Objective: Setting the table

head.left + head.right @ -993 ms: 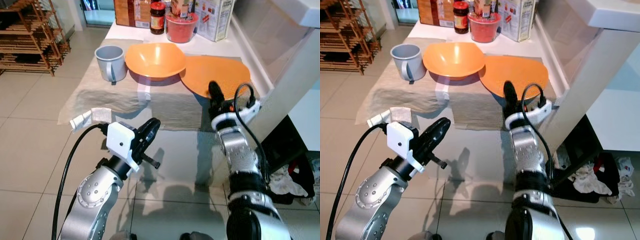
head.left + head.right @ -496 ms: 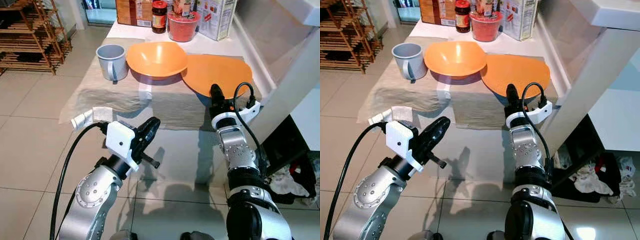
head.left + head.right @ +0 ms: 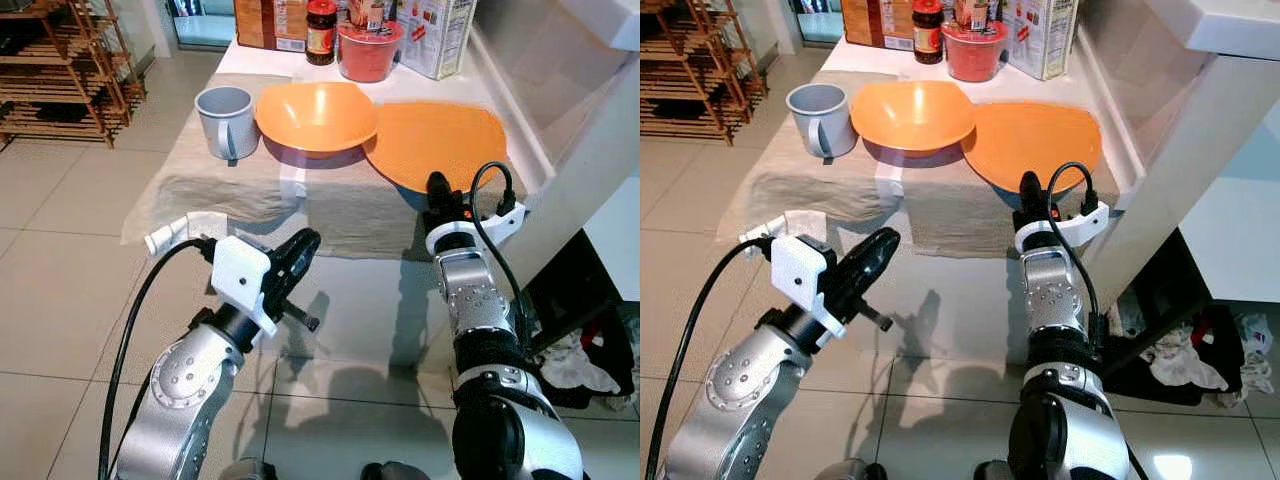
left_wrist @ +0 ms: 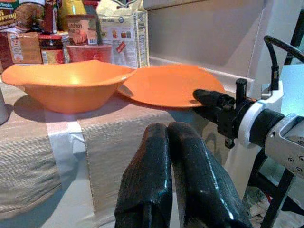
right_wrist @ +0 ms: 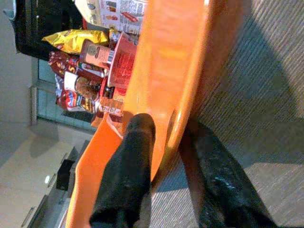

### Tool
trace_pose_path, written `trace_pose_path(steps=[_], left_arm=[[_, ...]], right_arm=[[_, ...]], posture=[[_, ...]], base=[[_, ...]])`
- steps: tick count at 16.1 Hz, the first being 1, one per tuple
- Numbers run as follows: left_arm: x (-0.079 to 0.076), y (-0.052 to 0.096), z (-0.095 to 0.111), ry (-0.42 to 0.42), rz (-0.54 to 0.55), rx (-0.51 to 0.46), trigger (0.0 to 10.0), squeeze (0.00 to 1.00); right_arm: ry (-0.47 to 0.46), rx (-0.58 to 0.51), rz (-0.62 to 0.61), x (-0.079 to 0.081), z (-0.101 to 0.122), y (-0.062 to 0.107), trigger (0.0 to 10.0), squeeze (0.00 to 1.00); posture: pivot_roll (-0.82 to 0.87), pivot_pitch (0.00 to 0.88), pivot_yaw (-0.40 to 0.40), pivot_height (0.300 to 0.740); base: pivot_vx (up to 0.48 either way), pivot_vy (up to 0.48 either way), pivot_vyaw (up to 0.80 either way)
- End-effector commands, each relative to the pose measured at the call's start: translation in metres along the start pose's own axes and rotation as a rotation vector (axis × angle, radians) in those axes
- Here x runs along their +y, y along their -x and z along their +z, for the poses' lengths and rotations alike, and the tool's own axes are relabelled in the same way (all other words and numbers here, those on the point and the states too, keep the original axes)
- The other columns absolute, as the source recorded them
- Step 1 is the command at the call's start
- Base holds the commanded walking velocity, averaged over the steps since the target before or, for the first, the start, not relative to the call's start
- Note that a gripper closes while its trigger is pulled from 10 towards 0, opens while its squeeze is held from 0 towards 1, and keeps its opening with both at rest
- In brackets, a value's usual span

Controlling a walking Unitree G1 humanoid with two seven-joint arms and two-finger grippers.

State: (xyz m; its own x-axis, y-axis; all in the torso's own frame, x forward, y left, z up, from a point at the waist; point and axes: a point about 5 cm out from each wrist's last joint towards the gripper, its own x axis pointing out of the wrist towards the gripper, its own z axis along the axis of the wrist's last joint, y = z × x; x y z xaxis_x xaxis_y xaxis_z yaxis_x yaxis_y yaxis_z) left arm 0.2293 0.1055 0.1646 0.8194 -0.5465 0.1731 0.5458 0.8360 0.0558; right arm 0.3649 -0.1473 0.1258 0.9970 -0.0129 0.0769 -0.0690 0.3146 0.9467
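Right tool (image 5: 166,156) straddles plate (image 3: 440,140) rim — fingers apart.

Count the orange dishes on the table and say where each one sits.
2. The orange bowl sits mid-table on the cloth, right of the grey mug. The orange plate lies beside it at the table's right, its near rim between the right gripper fingers. Others could be hidden behind the groceries.
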Motion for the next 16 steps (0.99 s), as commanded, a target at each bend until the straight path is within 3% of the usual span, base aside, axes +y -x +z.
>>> trace_pose_path(steps=[1,7,11,12,13,14,15,16], left_arm=[[0.001,0.001,0.003,-0.012,0.004,-0.005,10.0,0.0],[0.002,0.0,0.004,-0.012,0.002,-0.006,10.0,0.0],[0.001,-0.001,0.004,-0.011,-0.004,-0.006,10.0,0.0],[0.001,-0.002,0.004,-0.011,-0.006,-0.006,10.0,0.0],[0.001,-0.002,0.004,-0.011,-0.008,-0.006,10.0,0.0],[0.001,-0.002,0.004,-0.011,-0.009,-0.006,10.0,0.0],[0.001,-0.002,0.004,-0.01,-0.013,-0.005,10.0,0.0],[0.001,-0.003,0.004,-0.01,-0.017,-0.003,10.0,0.0]], right_arm=[[0.017,-0.068,0.004,0.005,0.017,-0.005,0.0,0.0],[0.084,-0.173,-0.018,0.012,0.035,-0.007,0.0,0.0],[0.113,-0.233,0.05,0.021,0.046,-0.002,0.2,0.0],[0.098,-0.254,0.061,0.022,0.048,0.001,1.5,0.0],[0.091,-0.275,0.071,0.023,0.051,0.004,1.6,0.0],[0.082,-0.283,0.083,0.024,0.052,0.005,6.0,0.0],[0.076,-0.3,0.099,0.026,0.055,0.008,8.9,0.0],[0.071,-0.315,0.097,0.026,0.059,0.01,10.0,0.0]], posture=[[-0.03,0.085,-0.01,0.74],[-0.03,0.083,-0.005,0.74],[-0.04,0.084,0.002,0.74],[-0.05,0.086,0.003,0.74],[-0.05,0.087,0.005,0.74],[-0.05,0.087,0.008,0.74],[-0.05,0.088,0.01,0.74],[-0.05,0.089,0.012,0.74]], base=[[0.0,0.0,0.0],[0.0,0.0,0.0],[0.0,0.0,0.0],[0.0,0.0,0.0],[0.0,0.0,0.0],[0.0,0.0,0.0],[0.0,0.0,0.0],[0.0,0.0,0.0]])
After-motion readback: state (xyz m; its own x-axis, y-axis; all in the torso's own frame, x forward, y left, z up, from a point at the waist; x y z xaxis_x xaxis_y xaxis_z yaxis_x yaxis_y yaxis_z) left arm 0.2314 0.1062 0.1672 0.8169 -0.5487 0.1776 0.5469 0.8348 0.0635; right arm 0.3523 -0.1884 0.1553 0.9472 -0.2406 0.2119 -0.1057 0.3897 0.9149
